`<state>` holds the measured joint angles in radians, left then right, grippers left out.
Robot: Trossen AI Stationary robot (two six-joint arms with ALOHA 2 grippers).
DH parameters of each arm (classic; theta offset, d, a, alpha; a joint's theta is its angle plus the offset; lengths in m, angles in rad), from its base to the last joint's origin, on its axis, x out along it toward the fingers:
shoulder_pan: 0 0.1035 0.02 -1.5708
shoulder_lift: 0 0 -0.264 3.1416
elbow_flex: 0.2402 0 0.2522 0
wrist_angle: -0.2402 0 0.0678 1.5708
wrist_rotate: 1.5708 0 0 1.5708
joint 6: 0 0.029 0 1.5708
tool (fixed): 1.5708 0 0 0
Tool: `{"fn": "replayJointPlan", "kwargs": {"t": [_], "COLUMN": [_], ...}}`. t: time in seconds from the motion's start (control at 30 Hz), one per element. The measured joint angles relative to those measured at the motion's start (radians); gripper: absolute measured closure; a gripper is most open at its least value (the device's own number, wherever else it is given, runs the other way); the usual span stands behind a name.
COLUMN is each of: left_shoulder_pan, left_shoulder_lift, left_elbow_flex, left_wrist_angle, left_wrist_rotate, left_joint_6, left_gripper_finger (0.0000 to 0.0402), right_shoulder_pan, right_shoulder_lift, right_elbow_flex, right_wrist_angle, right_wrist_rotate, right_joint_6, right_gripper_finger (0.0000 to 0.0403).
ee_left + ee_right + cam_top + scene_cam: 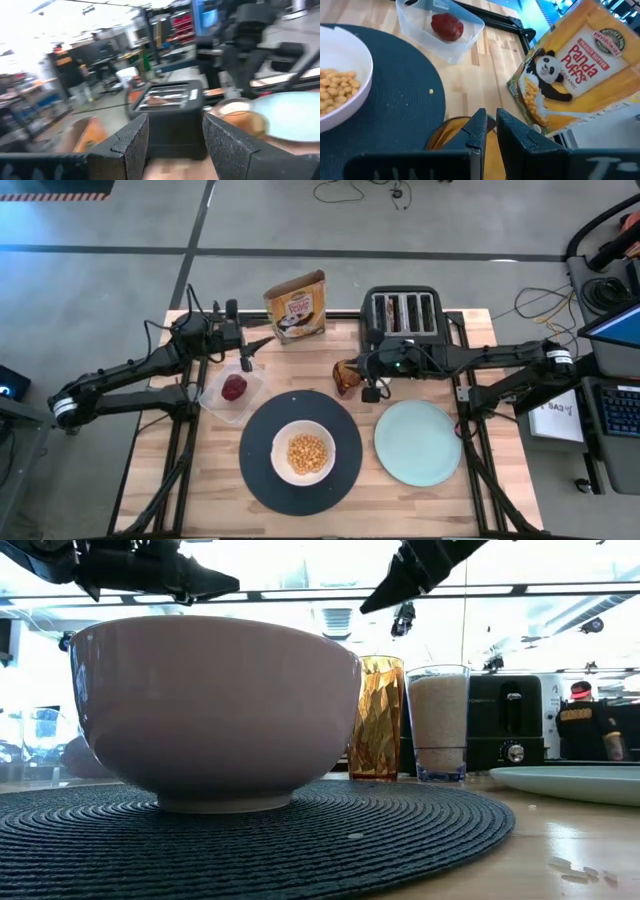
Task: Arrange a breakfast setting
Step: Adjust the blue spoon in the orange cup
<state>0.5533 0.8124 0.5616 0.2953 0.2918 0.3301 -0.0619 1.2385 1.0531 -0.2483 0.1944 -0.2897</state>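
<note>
1. Done, as far as shows: the white bowl (303,452) sits in the middle of the black plate (257,442) at the front of the bench (200,500), and it already holds cereal (306,449).
2. The cereal box (296,303) stands open at the back edge, beside the toaster (401,315).
3. Left, by my judgement: the green plate (417,442) lies bare to the right of the black plate. Toast (159,99) seems to sit in a toaster slot, though the blur makes this uncertain. The red fruit (234,387) rests in a clear tub (216,402) at the left.
4. The left end effector (246,358) hovers just behind the tub, fingers partly open and holding nothing.
5. The right end effector (372,392) hangs next to an amber glass (346,376) between the toaster and the black plate; its fingers stand narrow, nearly together, with nothing between them.
6. The bench is pale wooden planks on a dark frame, with a few crumbs near the front.
7. Around it: grey floor with loose cables, a laptop (615,390) at the right, and a workshop with shelves and a person (582,725) behind.
</note>
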Motion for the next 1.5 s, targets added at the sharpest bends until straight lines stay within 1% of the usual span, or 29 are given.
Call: {"fn": "replayJointPlan", "kwargs": {"t": [0.13, 0.23, 0.4, 0.63, 0.87, 1.2, 1.27, 1.33, 1.5], "left_shoulder_pan": [0.000, 0.001, 0.001, 0.001, 0.000, 0.000, 0.000, 0.000, 0.000], "left_shoulder_lift": [0.019, 0.037, 0.068, 0.082, 0.082, 0.081, 0.081, 0.081, 0.081], "left_elbow_flex": [0.001, 0.001, 0.000, 0.000, 0.000, 0.000, -0.001, -0.001, -0.001], "left_wrist_angle": [0.020, 0.020, 0.028, 0.027, 0.026, 0.026, 0.026, 0.026, 0.026], "left_wrist_rotate": [-0.098, -0.127, -0.126, -0.127, -0.127, -0.127, -0.127, -0.127, -0.127], "left_joint_6": [0.009, 0.026, 0.010, -0.038, -0.063, -0.082, -0.085, -0.086, -0.087], "left_gripper_finger": [0.0231, 0.0231, 0.0231, 0.0231, 0.0231, 0.0231, 0.0231, 0.0231, 0.0231], "right_shoulder_pan": [0.000, 0.000, 0.000, -0.027, -0.031, -0.033, -0.033, -0.034, -0.033], "right_shoulder_lift": [0.000, 0.014, 0.048, 0.087, 0.073, 0.059, 0.059, 0.059, 0.059], "right_elbow_flex": [-0.026, -0.038, -0.036, 0.018, 0.023, 0.023, 0.023, 0.023, 0.023], "right_wrist_angle": [0.000, 0.004, -0.001, -0.001, -0.009, 0.000, -0.002, -0.001, -0.001], "right_wrist_rotate": [-0.003, -0.018, -0.018, -0.011, -0.021, -0.011, -0.011, -0.011, -0.011], "right_joint_6": [0.008, 0.036, 0.061, 0.047, 0.029, 0.068, 0.088, 0.108, 0.122], "right_gripper_finger": [0.0369, 0.0369, 0.0369, 0.0369, 0.0369, 0.0367, 0.0358, 0.0340, 0.0276]}}
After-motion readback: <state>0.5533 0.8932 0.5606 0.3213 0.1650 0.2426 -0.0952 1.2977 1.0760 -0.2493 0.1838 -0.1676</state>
